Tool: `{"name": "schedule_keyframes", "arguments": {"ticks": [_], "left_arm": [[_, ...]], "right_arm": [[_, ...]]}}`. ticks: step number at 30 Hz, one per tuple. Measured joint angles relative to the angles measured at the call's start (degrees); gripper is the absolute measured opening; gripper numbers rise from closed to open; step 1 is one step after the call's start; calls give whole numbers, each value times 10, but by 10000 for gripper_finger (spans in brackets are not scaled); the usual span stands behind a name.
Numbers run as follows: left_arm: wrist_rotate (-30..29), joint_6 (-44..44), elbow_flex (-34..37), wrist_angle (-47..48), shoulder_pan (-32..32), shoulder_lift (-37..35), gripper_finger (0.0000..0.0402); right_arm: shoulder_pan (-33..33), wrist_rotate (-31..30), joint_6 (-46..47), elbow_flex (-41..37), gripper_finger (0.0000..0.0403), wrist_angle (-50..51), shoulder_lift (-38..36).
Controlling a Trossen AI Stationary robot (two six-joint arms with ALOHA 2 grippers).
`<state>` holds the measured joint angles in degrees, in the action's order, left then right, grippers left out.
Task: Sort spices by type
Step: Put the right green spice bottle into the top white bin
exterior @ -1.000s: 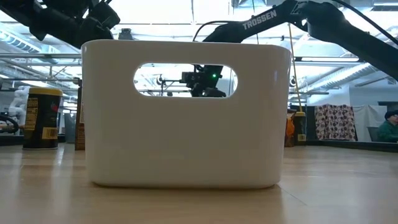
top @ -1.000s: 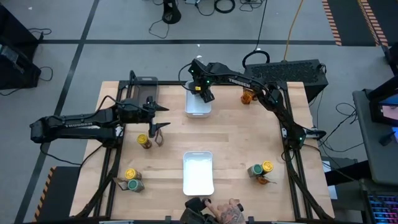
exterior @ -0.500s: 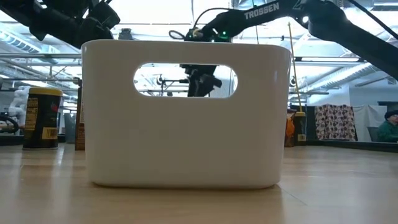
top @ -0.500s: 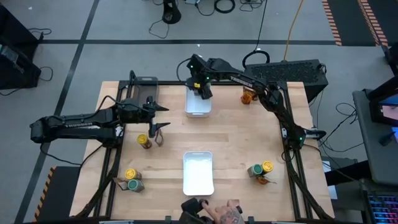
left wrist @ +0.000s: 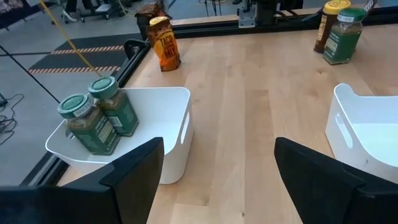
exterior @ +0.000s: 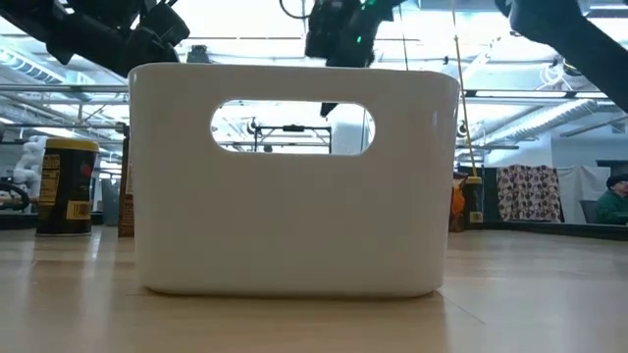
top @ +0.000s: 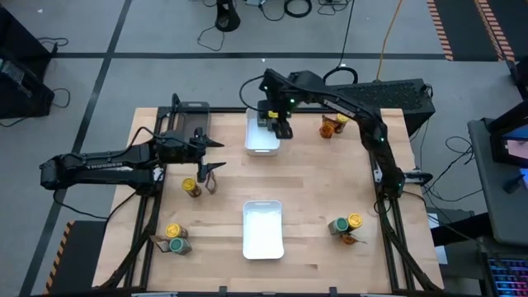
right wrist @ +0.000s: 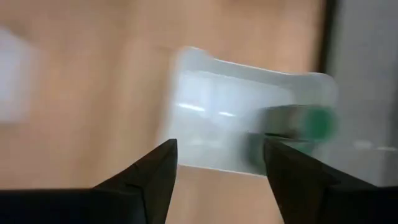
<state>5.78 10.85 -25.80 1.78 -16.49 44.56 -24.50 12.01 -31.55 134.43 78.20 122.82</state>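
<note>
The far white bin (top: 262,139) holds two green-lidded jars (left wrist: 99,115), standing on its floor. My right gripper (top: 280,125) hangs open and empty above this bin's right edge; its wrist view (right wrist: 217,186) shows a green-lidded jar (right wrist: 298,127) in the bin below. My left gripper (top: 214,157) is open and empty at the table's left, just beyond a yellow-lidded jar (top: 191,188). Its wrist view (left wrist: 217,186) looks across the table. An orange packet is at the far right.
A second white bin (top: 262,229) stands at the near middle and fills the low view (exterior: 294,196). Jars stand at the near left (top: 175,238) and near right (top: 346,223). A dark tray (top: 191,115) sits at the far left.
My right gripper has risen out of the far white bin and gone a little toward the table's right edge. A person's hand at the table's near edge has drawn back out of view.
</note>
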Motion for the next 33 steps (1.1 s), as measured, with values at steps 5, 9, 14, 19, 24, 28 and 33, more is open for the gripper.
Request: {"name": "schedule_keyframes", "arguments": {"ticks": [5, 9, 14, 19, 24, 28, 33], "left_arm": [[1, -15, 0, -6, 1, 0, 311], [20, -16, 0, -14, 7, -1, 311], [21, -16, 0, -15, 24, -5, 311], [21, -16, 0, -14, 41, -7, 311], [22, -17, 0, -14, 60, -10, 311], [22, -17, 0, -15, 72, -13, 311], [22, -16, 0, -32, 86, -14, 311]], "right_arm": [[48, 63, 69, 0, 197, 70, -30], [113, 62, 119, 0, 183, 95, -40], [204, 36, 195, 0, 166, 115, -49], [284, -42, 271, -1, 155, 118, -49], [342, -55, 334, -1, 148, 118, -50], [386, -137, 381, -2, 148, 118, -67], [453, -261, 480, -52, 148, 118, -129]]}}
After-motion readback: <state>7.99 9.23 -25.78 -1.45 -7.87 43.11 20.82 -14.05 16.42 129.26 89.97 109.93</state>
